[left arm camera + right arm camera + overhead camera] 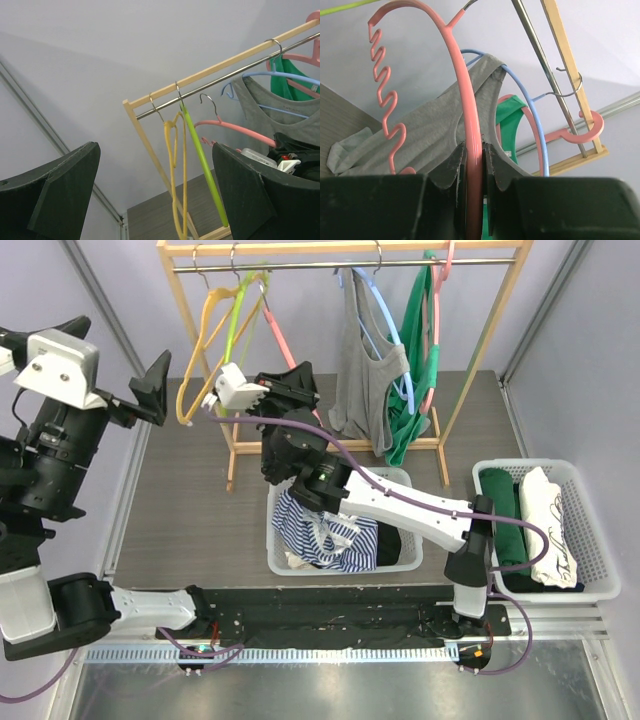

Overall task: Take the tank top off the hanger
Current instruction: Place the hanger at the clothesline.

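Note:
My right gripper (pixel 298 373) (pixel 474 150) is shut on the lower arm of a bare pink hanger (pixel 280 335) (pixel 465 90), whose hook is off the rail (pixel 350 265). Just right of it a grey tank top (pixel 362 360) (pixel 425 125) hangs on a blue hanger (pixel 390 325). A green tank top (pixel 415 360) (pixel 512 130) hangs further right on another pink hanger (pixel 438 310). My left gripper (pixel 118 368) (pixel 154 150) is raised at the far left, open and holding nothing, pointing at the rack.
Bare yellow (pixel 200 340) and green (pixel 235 325) hangers hang at the rail's left end. A white basket (pixel 275 530) below the right arm holds a striped garment (pixel 325 535). A second basket (pixel 600 540) at the right holds folded clothes. The wooden rack frame stands behind.

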You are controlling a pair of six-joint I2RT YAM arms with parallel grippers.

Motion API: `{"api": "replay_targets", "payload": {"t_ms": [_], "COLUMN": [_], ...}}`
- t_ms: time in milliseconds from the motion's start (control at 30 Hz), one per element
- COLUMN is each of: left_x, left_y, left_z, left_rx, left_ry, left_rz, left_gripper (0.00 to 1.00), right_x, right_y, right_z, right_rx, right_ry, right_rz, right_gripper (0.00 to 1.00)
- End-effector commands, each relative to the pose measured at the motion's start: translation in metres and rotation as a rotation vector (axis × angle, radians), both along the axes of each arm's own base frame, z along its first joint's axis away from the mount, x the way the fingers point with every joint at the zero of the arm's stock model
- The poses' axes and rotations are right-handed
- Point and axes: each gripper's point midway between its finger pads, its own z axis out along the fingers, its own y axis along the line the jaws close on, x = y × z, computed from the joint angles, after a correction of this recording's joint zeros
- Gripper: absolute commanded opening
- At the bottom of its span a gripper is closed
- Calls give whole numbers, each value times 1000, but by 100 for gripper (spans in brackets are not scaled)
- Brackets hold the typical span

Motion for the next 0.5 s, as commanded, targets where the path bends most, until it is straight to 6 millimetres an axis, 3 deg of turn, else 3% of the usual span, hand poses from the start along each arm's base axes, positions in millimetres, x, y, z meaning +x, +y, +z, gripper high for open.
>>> {"api": "replay_targets", "payload": {"t_ms": [0,467], "left_x": [-1,1], "left_y": [4,9], "left_z": [-1,-6], "left_rx": [-21,-24], "left_ry": [7,24], "left_rz": [-1,20], "left_gripper": [100,100], "right_x": [-15,-31], "right_y": [-25,-27], "right_z": [55,69], "right_rx": [128,133], "right_ry": [-122,-182], "right_rz": [4,15], "right_gripper": [1,1]}}
